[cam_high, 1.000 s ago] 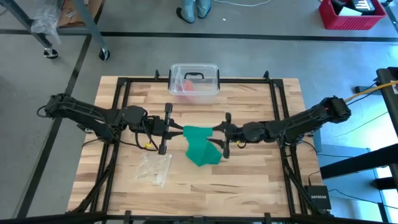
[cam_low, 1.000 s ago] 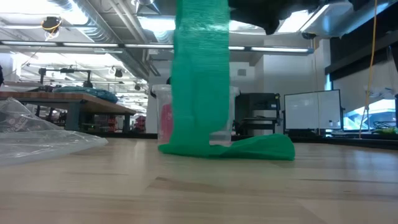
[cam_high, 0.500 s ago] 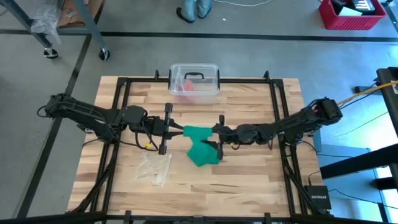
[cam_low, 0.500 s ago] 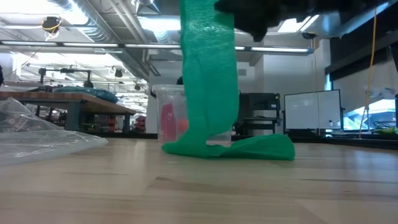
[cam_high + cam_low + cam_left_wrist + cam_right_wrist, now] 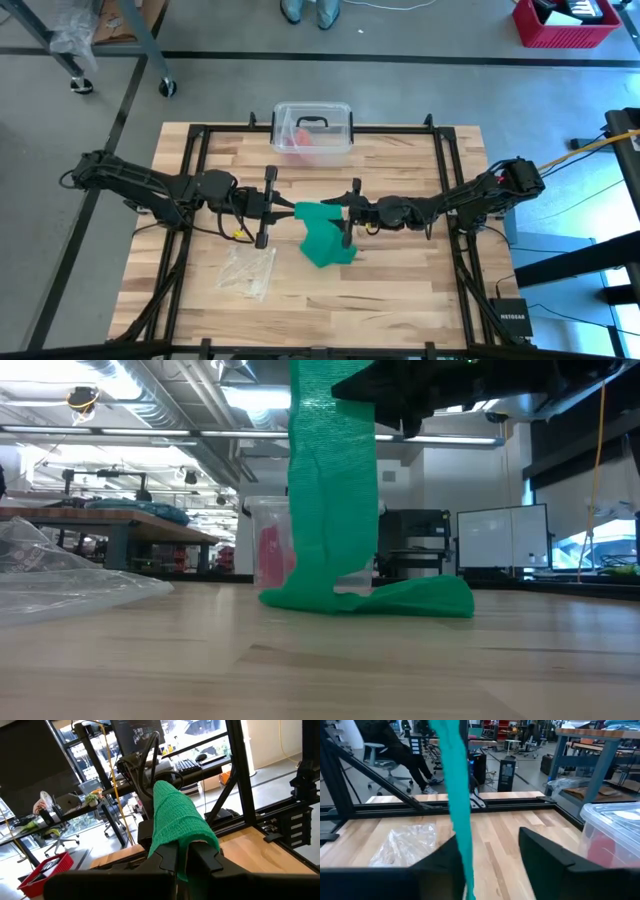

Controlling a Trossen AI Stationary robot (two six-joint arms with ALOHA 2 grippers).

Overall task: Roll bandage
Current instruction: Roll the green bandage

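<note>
Green stretchy bandage (image 5: 322,236), ribbed crepe weave, hanging as a tall strip over mid-worktop, lower end slumped in soft folds on the pale wood-block worktop (image 5: 400,280); left gripper (image 5: 291,209) with jaws together, clamped on the bandage's upper end, cloth draped over the dark fingers (image 5: 167,857); right gripper (image 5: 341,213) just beside the hanging strip, jaws apart, strip running between them; clear rigid plastic box (image 5: 312,130) with black handle at the far edge; crinkled clear wrapper (image 5: 248,270) lying flat nearer the front.
</note>
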